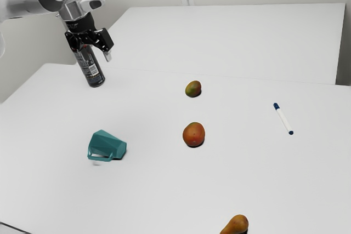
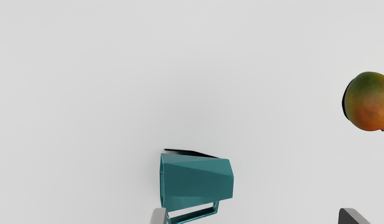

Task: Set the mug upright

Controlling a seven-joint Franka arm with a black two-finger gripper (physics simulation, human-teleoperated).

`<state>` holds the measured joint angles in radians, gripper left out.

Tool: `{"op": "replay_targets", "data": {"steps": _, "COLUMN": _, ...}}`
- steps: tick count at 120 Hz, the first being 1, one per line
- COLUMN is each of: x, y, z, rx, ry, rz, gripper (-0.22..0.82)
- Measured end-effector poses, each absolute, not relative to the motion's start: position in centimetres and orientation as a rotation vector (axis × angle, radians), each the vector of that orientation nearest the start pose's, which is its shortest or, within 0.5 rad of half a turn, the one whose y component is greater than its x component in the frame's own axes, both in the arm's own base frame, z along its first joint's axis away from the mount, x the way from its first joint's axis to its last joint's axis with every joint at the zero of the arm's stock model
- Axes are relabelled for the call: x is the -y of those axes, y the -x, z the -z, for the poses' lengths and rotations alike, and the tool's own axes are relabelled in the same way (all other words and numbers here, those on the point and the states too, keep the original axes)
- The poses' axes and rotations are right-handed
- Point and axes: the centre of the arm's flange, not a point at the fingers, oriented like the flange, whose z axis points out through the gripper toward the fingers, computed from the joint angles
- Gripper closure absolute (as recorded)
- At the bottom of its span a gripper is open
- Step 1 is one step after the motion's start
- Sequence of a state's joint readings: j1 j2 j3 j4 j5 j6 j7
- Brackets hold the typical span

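pear (image 1: 237, 224) lies nearest the exterior camera, well apart from the desk's (image 1: 148, 190) far edge. the teal mug (image 1: 109, 145) lies on its side, mouth toward the desk edge at the exterior view's left. my end effector (image 1: 90, 39) is spread wide above the desk, gripping nothing. a dark can (image 1: 90, 69) stands near the far corner on that side; one mango (image 1: 193, 89) sits near the far edge, another mango (image 1: 194, 134) and a marker (image 1: 283, 119) farther from it.

The faceted teal mug (image 2: 196, 182) looks smooth, with a soft sheen; the broad white surface (image 1: 148, 190) looks smooth and matt.
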<state>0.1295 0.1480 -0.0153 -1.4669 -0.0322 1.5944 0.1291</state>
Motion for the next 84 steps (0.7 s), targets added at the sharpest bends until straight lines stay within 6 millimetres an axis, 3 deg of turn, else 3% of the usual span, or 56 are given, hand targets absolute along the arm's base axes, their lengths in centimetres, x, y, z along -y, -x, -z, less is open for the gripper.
{"op": "replay_targets", "data": {"steps": 44, "x": -6.4, "y": -58.8, "z": -57.9, "rx": -0.008, "ry": 3.194, "rz": -0.07, "gripper": 0.0}}
{"op": "replay_targets", "data": {"steps": 70, "x": -6.9, "y": -52.4, "z": -57.3, "rx": 0.095, "ry": 3.342, "rz": -0.143, "gripper": 0.0}}
{"op": "replay_targets", "data": {"steps": 84, "x": -10.9, "y": -50.5, "z": -55.9, "rx": 0.229, "ry": 3.448, "rz": -0.165, "gripper": 0.0}}
